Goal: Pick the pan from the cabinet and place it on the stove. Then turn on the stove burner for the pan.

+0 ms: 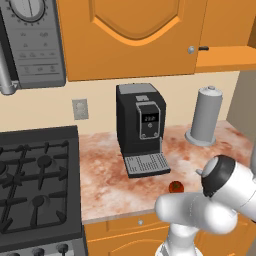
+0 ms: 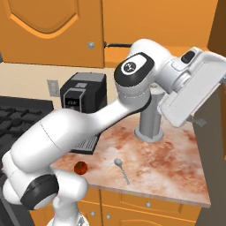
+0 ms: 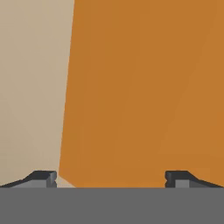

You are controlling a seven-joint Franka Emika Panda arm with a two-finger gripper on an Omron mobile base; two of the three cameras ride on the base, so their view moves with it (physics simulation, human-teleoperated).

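Glossy white arm [image 2: 75, 128] — rounded links, dark joints.

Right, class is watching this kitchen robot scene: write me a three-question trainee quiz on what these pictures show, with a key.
1. True or false: the stove has a pan on its grates.
2. What stands on the counter between the stove and the grey canister? A) a toaster B) a black coffee machine C) a kettle
3. In the hand view, how do the gripper fingers stand, and what do they face?

Key: 1. False, the grates are bare. 2. B. 3. Wide apart with nothing between them, facing a plain orange cabinet surface beside a beige wall.
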